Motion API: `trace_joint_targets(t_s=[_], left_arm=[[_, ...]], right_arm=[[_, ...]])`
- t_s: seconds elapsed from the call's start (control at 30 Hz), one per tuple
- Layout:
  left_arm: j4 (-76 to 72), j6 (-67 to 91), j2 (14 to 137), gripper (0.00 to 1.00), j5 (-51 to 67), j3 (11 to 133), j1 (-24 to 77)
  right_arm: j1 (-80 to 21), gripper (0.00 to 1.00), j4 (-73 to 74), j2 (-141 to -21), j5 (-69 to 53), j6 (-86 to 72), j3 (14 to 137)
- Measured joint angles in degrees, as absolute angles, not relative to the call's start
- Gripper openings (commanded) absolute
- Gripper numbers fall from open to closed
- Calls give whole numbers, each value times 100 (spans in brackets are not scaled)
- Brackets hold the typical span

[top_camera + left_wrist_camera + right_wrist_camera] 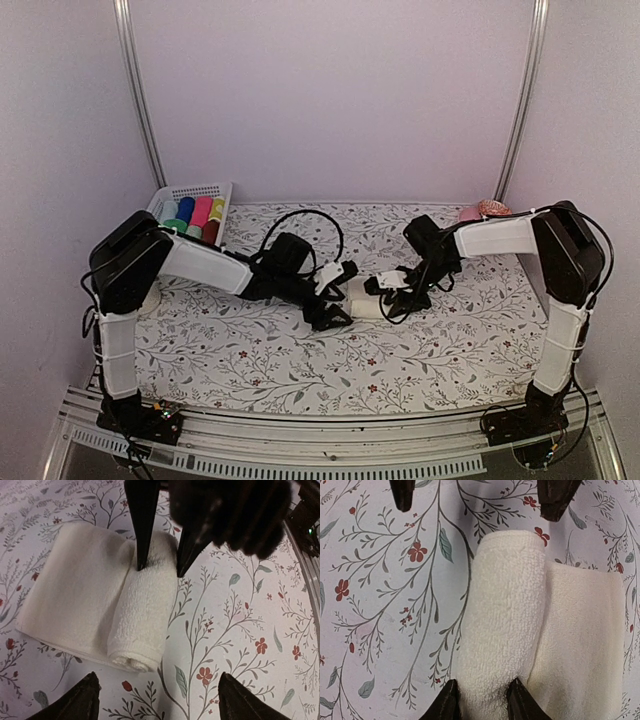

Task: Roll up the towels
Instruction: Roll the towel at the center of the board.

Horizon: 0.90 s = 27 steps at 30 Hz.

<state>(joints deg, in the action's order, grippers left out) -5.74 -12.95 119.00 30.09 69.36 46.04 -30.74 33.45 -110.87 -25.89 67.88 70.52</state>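
The cream-white towel (pixel 142 615) lies partly rolled on the flowered tablecloth, its flat remainder (pixel 70 595) spread beside the roll. In the right wrist view the roll (pixel 505 610) runs away from my right gripper (pixel 482 702), which is closing on its near end, a finger at each side. My left gripper (pixel 157 700) stands wide open just off the roll's other end, touching nothing. From above, the towel (pixel 362 300) sits mid-table between the left gripper (pixel 343 295) and the right gripper (pixel 388 290). A bright green roll (pixel 176 225) lies in the basket.
A white basket (pixel 190 192) at the back left holds blue, pink, yellow and red rolls beside the green one. A pink dish (pixel 485 210) sits at the back right. White walls and two metal poles close in the table.
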Motion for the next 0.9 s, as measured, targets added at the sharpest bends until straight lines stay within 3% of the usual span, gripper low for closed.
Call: trace_joint_targets(t_s=[0.4,0.9], left_arm=[[-1861,-1813,10993,83,2445,5861,4775],[-2390,-3072,10995,72,993,5507,5728]], right_arm=[[-3074,20,3625,-11299,-2561,6569,7373],[-3059,20,5297,-11891,-3400,6956,8224]])
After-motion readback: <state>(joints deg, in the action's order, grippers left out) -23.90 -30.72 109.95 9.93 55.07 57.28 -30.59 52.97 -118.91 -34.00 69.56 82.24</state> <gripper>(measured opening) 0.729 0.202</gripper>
